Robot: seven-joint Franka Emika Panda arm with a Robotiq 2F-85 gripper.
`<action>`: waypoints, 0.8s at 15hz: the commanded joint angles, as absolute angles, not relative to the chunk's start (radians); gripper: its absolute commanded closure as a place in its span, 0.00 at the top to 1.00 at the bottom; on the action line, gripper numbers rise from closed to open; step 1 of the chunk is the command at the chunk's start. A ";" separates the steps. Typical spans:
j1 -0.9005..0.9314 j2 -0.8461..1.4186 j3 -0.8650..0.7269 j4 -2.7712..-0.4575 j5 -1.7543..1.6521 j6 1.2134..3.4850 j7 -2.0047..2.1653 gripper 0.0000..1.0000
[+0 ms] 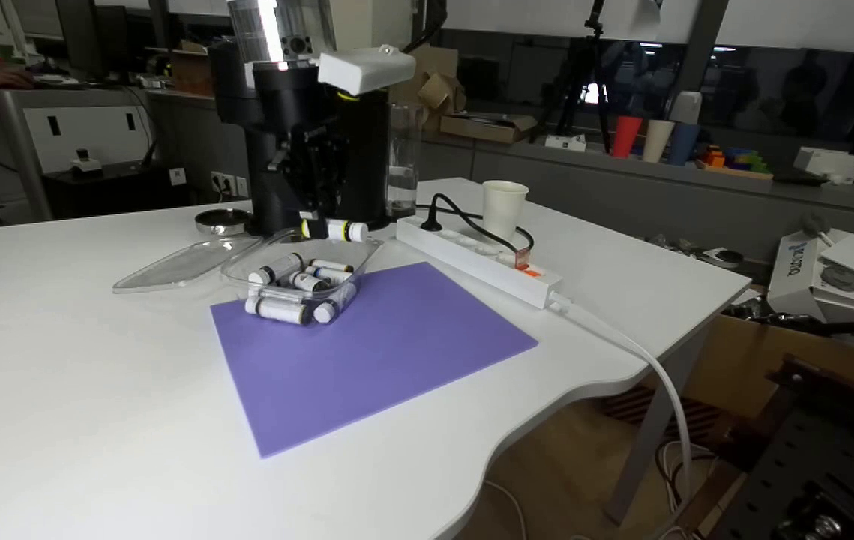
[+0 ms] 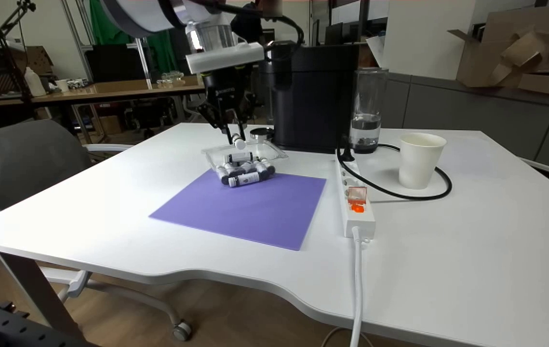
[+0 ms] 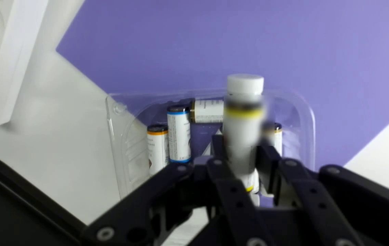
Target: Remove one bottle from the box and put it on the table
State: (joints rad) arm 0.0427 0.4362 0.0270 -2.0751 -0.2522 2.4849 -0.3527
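A small white bottle (image 1: 337,229) with a white end, a black ring and yellow bands is held in my gripper (image 1: 313,225), lying roughly level above the clear box (image 1: 235,264). The held bottle (image 2: 238,141) and gripper (image 2: 235,133) also show in an exterior view. In the wrist view the fingers (image 3: 240,148) close on both sides of the bottle (image 3: 244,124), which is partly blurred. Several similar bottles (image 3: 179,136) lie in the box (image 3: 308,126) below; the fingers hide some. The white table (image 1: 97,390) is around and under the box.
A purple mat (image 1: 382,352) lies partly under the box. A clear plastic lid-like piece (image 1: 179,268) is beside it. A white power strip (image 1: 479,262), paper cup (image 1: 503,210), black coffee machine (image 2: 310,101), glass cylinder (image 2: 367,111) and round metal tin (image 1: 223,220) stand nearby.
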 commanded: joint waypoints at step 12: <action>-0.102 0.457 -0.031 -2.256 -0.201 2.661 -0.313 0.07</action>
